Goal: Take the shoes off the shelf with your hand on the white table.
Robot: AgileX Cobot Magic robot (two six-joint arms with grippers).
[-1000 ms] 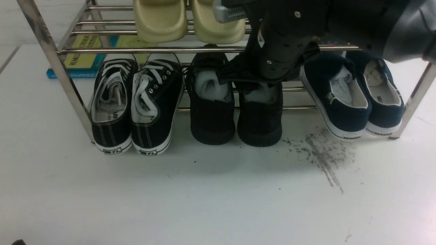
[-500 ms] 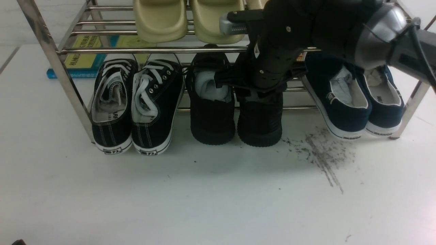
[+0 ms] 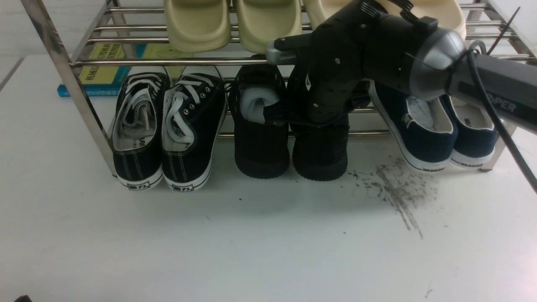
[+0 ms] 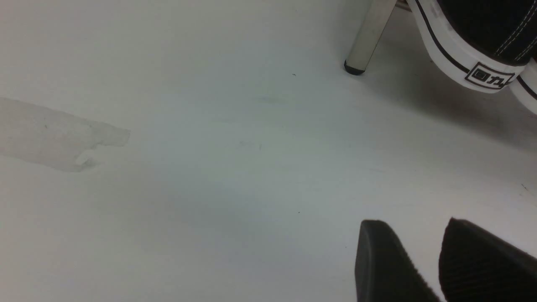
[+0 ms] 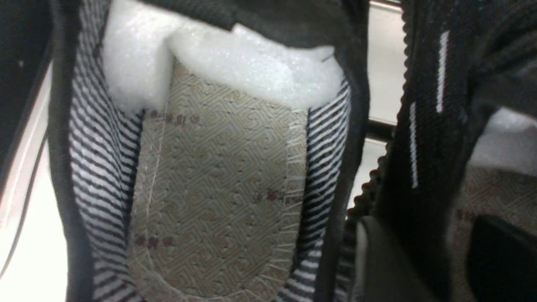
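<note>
The shoes, an all-black knit pair, stand heels forward on the lower tier of the chrome shelf [image 3: 168, 61]: the left one [image 3: 261, 142] and the right one [image 3: 321, 155]. My right arm reaches in from the right and my right gripper [image 3: 295, 119] is down in the right shoe's opening. In the right wrist view the right gripper [image 5: 423, 226] straddles that shoe's inner side wall [image 5: 423, 138], pads [image 5: 386, 268] closing on it; the left shoe's insole [image 5: 218, 188] and white stuffing [image 5: 235, 63] lie beside. My left gripper [image 4: 413, 224] is partly open and empty over the white table [image 3: 251, 235].
Black canvas sneakers with white laces [image 3: 165, 130] stand left of the pair, navy slip-ons [image 3: 436, 126] right. Beige slippers [image 3: 230, 25] sit on the top tier. A book [image 3: 105, 71] lies behind. Dark scuffs [image 3: 398, 193] mark the table. A shelf leg [image 4: 369, 37] stands near my left gripper.
My right arm has swung lower and leftwards, and its gripper has sunk deeper into the right black shoe's opening. The shoes have not moved.
</note>
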